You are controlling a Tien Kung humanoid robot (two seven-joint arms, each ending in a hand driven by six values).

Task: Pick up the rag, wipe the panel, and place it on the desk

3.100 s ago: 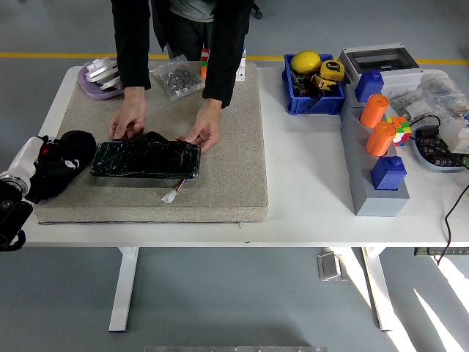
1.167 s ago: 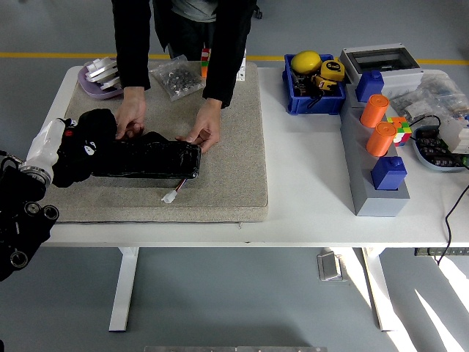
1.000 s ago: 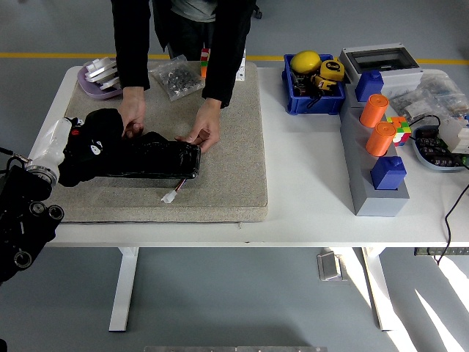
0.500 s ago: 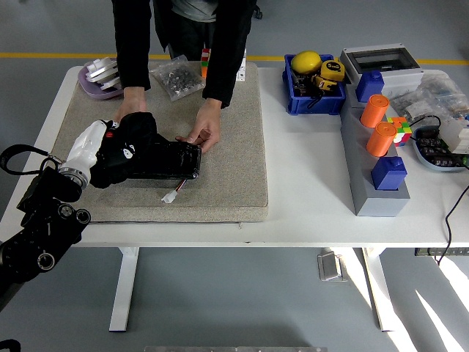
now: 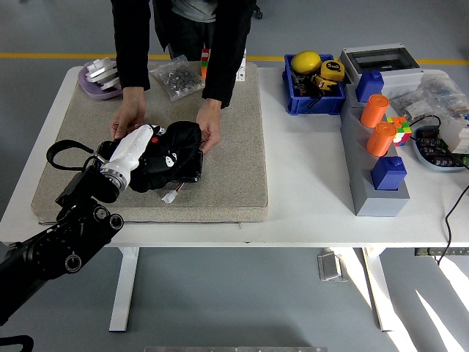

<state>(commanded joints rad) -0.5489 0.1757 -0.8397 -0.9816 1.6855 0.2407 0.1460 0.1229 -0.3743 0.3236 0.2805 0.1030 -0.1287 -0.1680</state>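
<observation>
Rag (image 5: 178,141), black and bunched, sits pressed under the left hand (image 5: 163,152) on the right end of the dark panel (image 5: 192,166), fingers curled around the cloth. Panel lies on the grey mat (image 5: 234,147) atop the white bench (image 5: 308,176). A person's hands (image 5: 207,132) rest at the panel's far edge, one at each end.

White table (image 5: 308,191): grey pad (image 5: 227,147) on its left half. Left hand (image 5: 165,150), clutching a black rag (image 5: 179,139), lies over the dark panel (image 5: 187,170) on the pad. A person's two hands (image 5: 209,132) hold the panel's far edge. Far right: blue bin (image 5: 314,92), orange cylinders (image 5: 379,125), grey block (image 5: 370,187).
</observation>
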